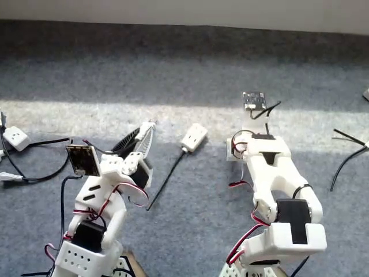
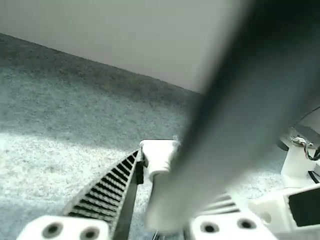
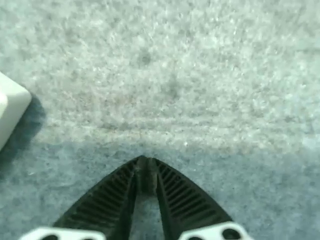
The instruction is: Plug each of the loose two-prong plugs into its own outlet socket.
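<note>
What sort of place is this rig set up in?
Probably an indoor hobby or lab setup: grey carpet as the work surface, a plain pale wall behind it, and two small arms with bare wiring.

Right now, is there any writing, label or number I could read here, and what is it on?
None can be read.
The plug shows no marks.
Any print on the left board and the right board is too small to read.
</note>
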Available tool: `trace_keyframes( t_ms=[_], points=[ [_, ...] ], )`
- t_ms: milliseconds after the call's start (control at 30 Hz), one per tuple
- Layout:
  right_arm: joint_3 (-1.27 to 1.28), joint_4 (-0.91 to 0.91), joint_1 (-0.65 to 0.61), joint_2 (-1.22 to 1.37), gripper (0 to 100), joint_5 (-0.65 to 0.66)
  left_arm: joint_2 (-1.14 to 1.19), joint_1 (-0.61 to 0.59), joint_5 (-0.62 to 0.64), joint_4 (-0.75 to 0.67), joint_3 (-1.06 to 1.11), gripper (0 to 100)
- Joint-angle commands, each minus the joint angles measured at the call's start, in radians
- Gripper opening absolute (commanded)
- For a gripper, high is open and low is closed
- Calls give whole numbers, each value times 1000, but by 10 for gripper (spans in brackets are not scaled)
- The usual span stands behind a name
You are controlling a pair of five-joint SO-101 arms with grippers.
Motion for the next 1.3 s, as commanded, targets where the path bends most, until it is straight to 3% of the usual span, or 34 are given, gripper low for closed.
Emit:
trace_keyframes(
  t_ms=[0, 133, 233, 467, 567, 800, 967, 1133, 1267],
  points=[
    [-39, 4, 12, 5, 6, 2, -2, 7, -77, 86, -159, 11],
    [-39, 4, 13, 5, 6, 2, 2, 104, -265, 144, -242, 7],
    [-39, 4, 13, 5, 6, 2, 82, 133, -325, 170, -309, 7],
    [-41, 4, 13, 5, 6, 2, 668, 130, -439, 204, -624, 7],
    [-41, 4, 13, 5, 6, 2, 947, 131, -502, 344, -889, 7],
    [-42, 4, 13, 5, 6, 3, 1503, 131, -500, 833, -1650, 7],
    [-42, 4, 13, 5, 6, 3, 1833, 131, -502, 1091, -2109, 7],
    [-42, 4, 13, 5, 6, 3, 2097, 136, -549, 1238, -2442, 7],
    [-44, 4, 13, 5, 6, 3, 2261, 159, -623, 1270, -2548, 7]
  ],
)
